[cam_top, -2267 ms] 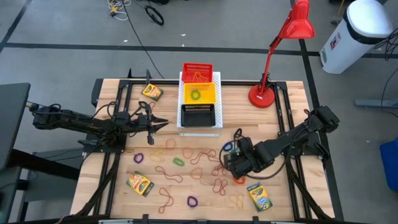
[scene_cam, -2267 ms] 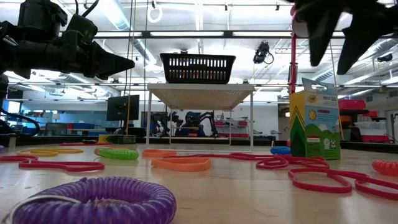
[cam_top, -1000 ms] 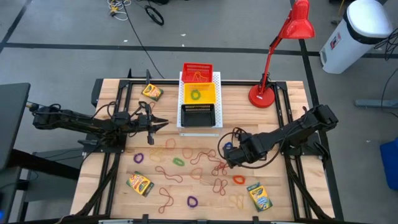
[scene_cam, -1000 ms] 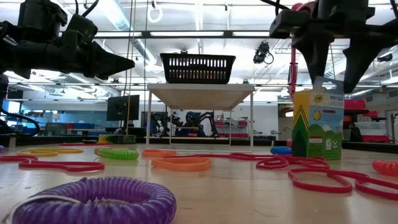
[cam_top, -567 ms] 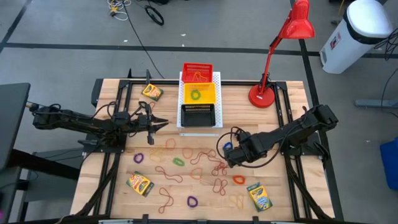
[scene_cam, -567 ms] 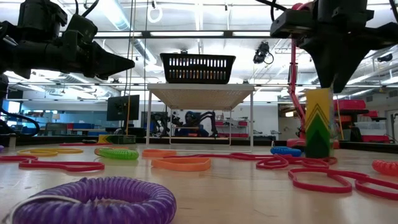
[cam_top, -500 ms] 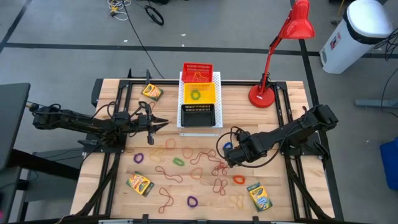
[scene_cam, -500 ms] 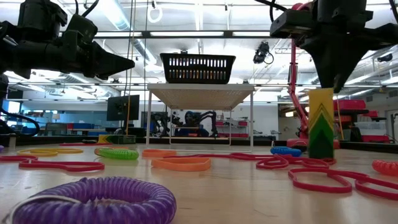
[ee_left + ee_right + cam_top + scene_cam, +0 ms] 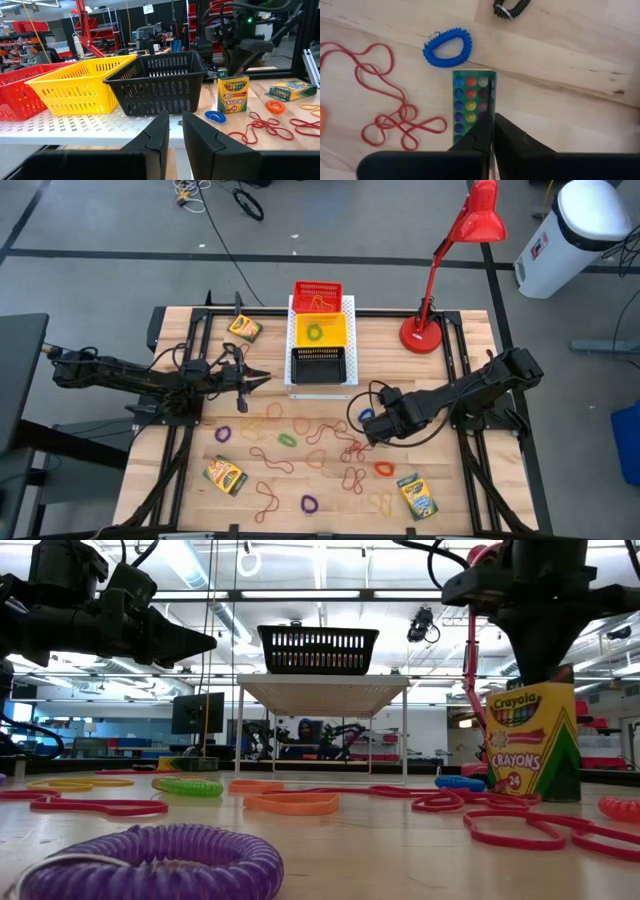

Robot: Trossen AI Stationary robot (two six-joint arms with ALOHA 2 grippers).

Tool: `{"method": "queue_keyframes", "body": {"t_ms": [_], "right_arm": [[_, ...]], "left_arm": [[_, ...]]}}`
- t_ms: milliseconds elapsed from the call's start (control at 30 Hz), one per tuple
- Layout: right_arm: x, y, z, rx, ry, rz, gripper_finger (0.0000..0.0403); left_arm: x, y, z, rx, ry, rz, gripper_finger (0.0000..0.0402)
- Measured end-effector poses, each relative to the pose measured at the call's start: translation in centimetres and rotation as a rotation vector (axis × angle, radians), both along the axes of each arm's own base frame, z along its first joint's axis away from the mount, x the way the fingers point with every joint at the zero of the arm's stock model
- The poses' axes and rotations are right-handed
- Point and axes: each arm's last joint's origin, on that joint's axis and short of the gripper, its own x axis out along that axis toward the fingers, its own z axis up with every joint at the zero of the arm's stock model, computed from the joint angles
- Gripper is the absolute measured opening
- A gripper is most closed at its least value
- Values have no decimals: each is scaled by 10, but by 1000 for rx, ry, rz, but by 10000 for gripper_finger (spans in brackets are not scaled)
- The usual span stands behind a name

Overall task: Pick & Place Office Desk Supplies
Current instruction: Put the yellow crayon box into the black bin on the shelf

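Note:
A yellow-and-green crayon box (image 9: 530, 745) stands upright right of the table's middle, also in the left wrist view (image 9: 233, 95). My right gripper (image 9: 540, 675) is shut on its top from above. My left gripper (image 9: 172, 130) hovers at the table's left, in front of the black basket (image 9: 160, 82), fingers a little apart and holding nothing. Three other crayon boxes (image 9: 244, 328) (image 9: 225, 476) (image 9: 417, 496) lie flat. Red rubber bands (image 9: 320, 445) and loops, blue (image 9: 447, 47), orange (image 9: 384, 469) and purple (image 9: 309, 503), lie on the wood. My right gripper pinches one long edge of the crayon box's open top (image 9: 491, 107) between its two fingers, pointing straight down. The box stays upright, its printed front showing in the low view. Whether its base is on the table or just above it, I cannot tell.
Red (image 9: 317, 297), yellow (image 9: 319, 330) and black (image 9: 319, 364) baskets sit in a row on a white perforated board (image 9: 321, 387) at the far middle. A red desk lamp (image 9: 425, 330) stands at the far right. A black coiled loop (image 9: 512, 7) lies near the blue one.
My right gripper has shut on the top of the crayon box, which its open fingers straddled a second ago. The upright box has since turned about its vertical axis: first its back showed in the low view, then a narrow side, now its printed front.

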Motion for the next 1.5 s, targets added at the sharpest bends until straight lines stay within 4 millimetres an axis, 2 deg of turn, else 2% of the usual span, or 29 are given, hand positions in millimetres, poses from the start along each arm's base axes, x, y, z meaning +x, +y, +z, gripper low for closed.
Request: {"method": "queue_keyframes", "body": {"t_ms": [300,567,1200,1367,1500], "right_arm": [[6,-3,0,-36,-54,41,18],[13,-11,0,18,-65,83,25],[7,-9,1,62,6,137,196],[4,-9,16,74,60,161,232],[8,-7,27,54,22,182,249]], "left_arm": [[0,0,0,0,0,0,62],[0,0,0,0,1,0,62],[0,0,0,0,1,0,62],[0,0,0,0,0,0,62],[0,0,0,0,0,0,62]]}}
